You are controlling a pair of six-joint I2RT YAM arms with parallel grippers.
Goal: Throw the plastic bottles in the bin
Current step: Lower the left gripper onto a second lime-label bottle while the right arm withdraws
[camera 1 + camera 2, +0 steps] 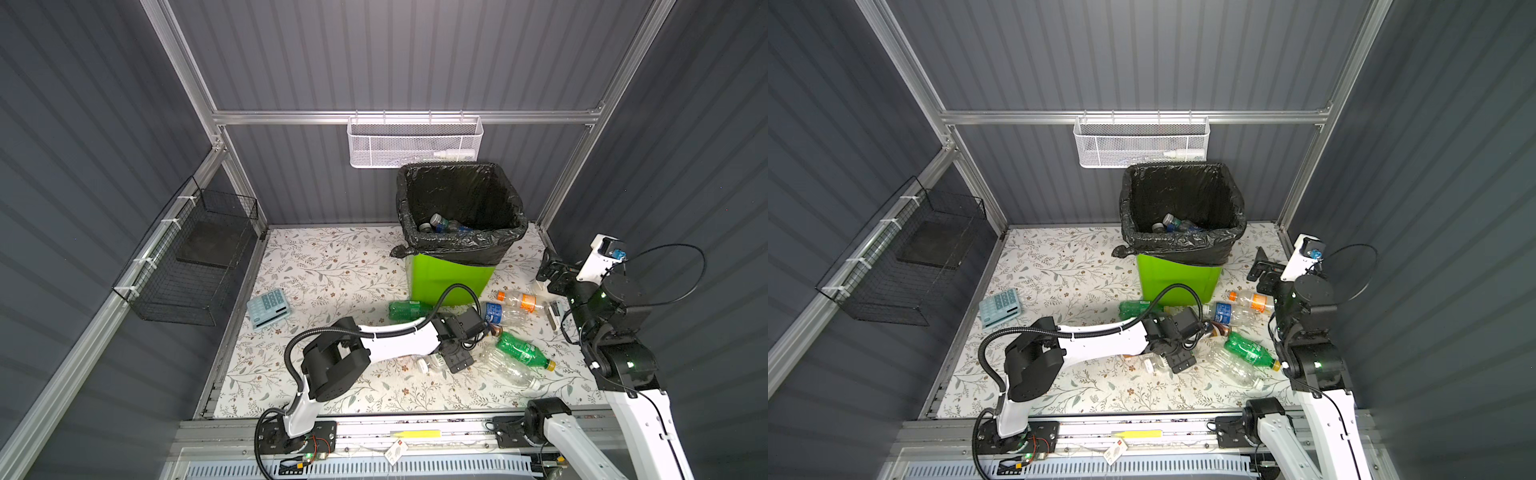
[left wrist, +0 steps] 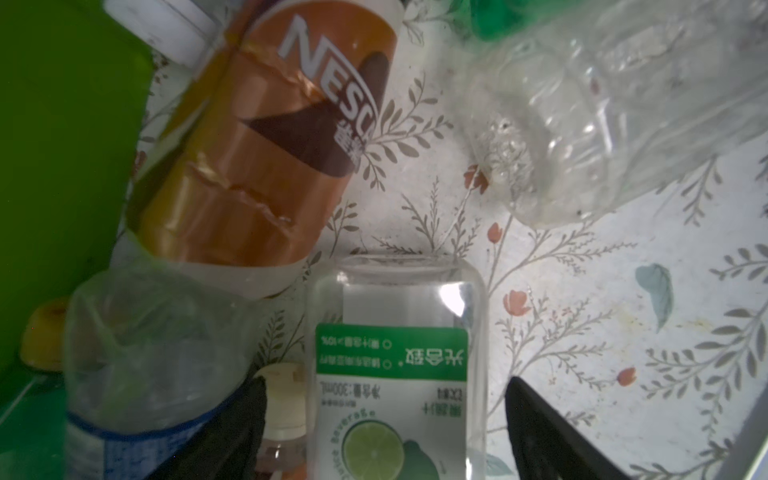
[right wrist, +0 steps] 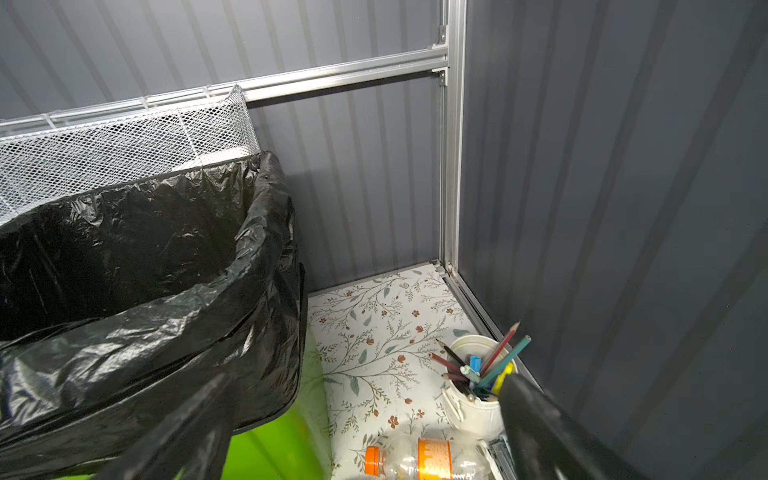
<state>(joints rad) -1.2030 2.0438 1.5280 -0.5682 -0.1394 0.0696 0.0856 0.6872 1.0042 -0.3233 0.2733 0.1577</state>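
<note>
Even, cool light from above fills both top views: the floral desk (image 1: 332, 266) reads bright, the grey walls (image 1: 83, 124) dim and splayed outward by the wide lens. A soft shadow lies beside the left arm (image 1: 395, 336). The black bag (image 3: 158, 332) in the bin (image 3: 274, 453) shows glare. The left wrist view looks soft, perhaps too close.

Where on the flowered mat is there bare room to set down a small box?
Bare: the wide patch between the calculator and the bin; also the front strip along the rail. Crowded: bottles lie packed in front of the bin, toward the right side.
</note>
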